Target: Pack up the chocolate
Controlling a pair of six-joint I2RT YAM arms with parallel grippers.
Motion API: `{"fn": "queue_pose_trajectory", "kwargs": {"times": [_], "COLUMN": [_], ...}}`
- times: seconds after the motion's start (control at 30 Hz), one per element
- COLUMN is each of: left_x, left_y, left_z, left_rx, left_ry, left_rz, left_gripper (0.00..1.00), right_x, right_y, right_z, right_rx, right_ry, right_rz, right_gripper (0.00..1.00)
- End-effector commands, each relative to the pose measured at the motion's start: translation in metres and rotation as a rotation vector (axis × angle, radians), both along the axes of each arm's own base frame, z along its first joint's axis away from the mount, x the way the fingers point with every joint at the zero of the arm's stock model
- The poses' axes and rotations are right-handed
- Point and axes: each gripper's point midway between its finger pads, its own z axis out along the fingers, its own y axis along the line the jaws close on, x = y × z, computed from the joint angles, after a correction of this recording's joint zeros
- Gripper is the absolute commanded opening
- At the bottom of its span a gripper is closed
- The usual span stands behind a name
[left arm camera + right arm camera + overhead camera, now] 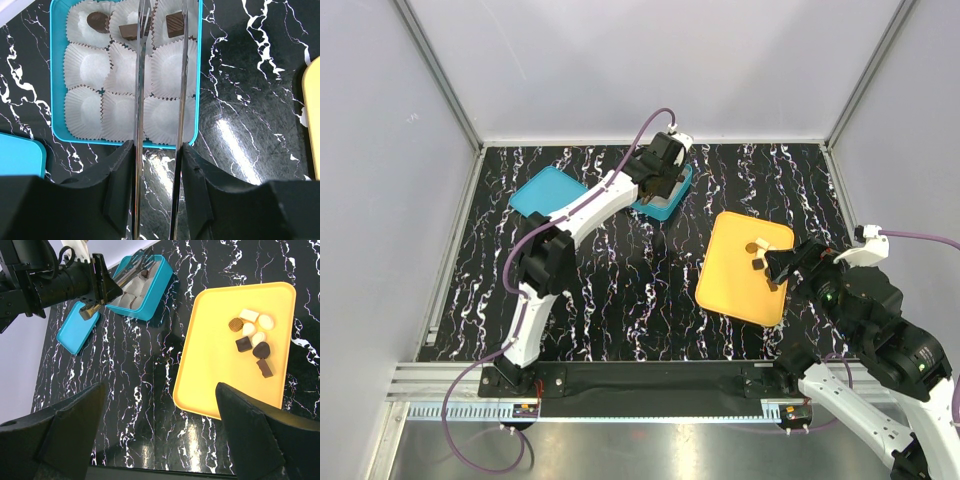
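Presently left end effector [162, 15], parted and empty, hovers over teal plastic box [126, 144] holding three chocolates [175, 22]; right end effector [772, 268], agape, stays still; left should next pick from yellow tray [210, 355].

The left gripper [661, 192] is hanging over the teal box [684, 182] at the far side of the black marbled table [620, 290], a teal lid [545, 190] lying beside it. The right gripper [778, 268] is hovering at the yellow tray's [728, 285] right edge, by several chocolate pieces [758, 264].

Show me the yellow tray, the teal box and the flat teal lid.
yellow tray [212, 355], right wrist view, bare floor
teal box [158, 292], right wrist view, outer side wall
teal lid [545, 192], top view, flat middle
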Motion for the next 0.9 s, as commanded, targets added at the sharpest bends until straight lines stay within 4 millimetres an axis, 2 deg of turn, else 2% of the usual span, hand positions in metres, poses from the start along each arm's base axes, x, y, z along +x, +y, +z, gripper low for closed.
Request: {"fn": "queue_pose_trajectory", "kwargs": {"times": [0.0, 0.03, 0.07, 0.13, 0.17, 0.23, 0.27, 0.33, 0.37, 0.57, 0.6, 0.63, 0.77, 0.87], "left_x": [-0.003, -0.009, -0.017, -0.032, -0.047, -0.064, -0.082, -0.099, -0.114, -0.176, -0.184, -0.196, -0.221, -0.232], "left_y": [-0.003, -0.005, -0.007, -0.014, -0.021, -0.031, -0.04, -0.049, -0.06, -0.096, -0.099, -0.108, -0.125, -0.135], "left_z": [0.075, 0.08, 0.098, 0.111, 0.121, 0.124, 0.125, 0.125, 0.125, 0.104, 0.092, 0.093, 0.07, 0.054], "left_rx": [-0.099, -0.111, -0.137, -0.186, -0.213, -0.238, -0.239, -0.247, -0.248, -0.247, -0.238, -0.256, -0.251, -0.242], "left_ry": [-0.136, -0.136, -0.155, -0.153, -0.156, -0.149, -0.142, -0.131, -0.12, -0.042, -0.02, -0.018, 0.025, 0.051], "left_rz": [-0.005, -0.012, -0.025, -0.046, -0.073, -0.104, -0.137, -0.164, -0.195, -0.308, -0.325, -0.362, -0.453, -0.51], "left_gripper": [0.44, 0.44, 0.44, 0.44, 0.44, 0.45, 0.45, 0.45, 0.45, 0.45, 0.45, 0.46, 0.47, 0.48], "right_x": [0.004, 0.003, 0.003, 0.003, 0.002, 0.0, -0.001, -0.003, -0.004, -0.011, -0.013, -0.013, -0.017, -0.019], "right_y": [-0.001, -0.001, -0.002, -0.005, -0.007, -0.01, -0.011, -0.012, -0.012, -0.018, -0.02, -0.022, -0.028, -0.03], "right_z": [0.019, 0.02, 0.02, 0.02, 0.019, 0.02, 0.02, 0.024, 0.025, 0.029, 0.031, 0.032, 0.038, 0.041], "right_rx": [0.025, 0.026, 0.025, 0.018, 0.016, 0.016, 0.02, 0.032, 0.037, 0.042, 0.046, 0.045, 0.046, 0.044], "right_ry": [-0.052, -0.055, -0.051, -0.054, -0.054, -0.056, -0.056, -0.065, -0.068, -0.073, -0.079, -0.083, -0.098, -0.104], "right_rz": [-0.013, -0.014, -0.015, -0.028, -0.034, -0.045, -0.048, -0.045, -0.044, -0.052, -0.055, -0.061, -0.071, -0.073], "right_gripper": [1.0, 1.0, 1.0, 1.0, 1.0, 1.0, 1.0, 0.99, 1.0, 1.0, 1.0, 1.0, 1.0, 1.0]}}
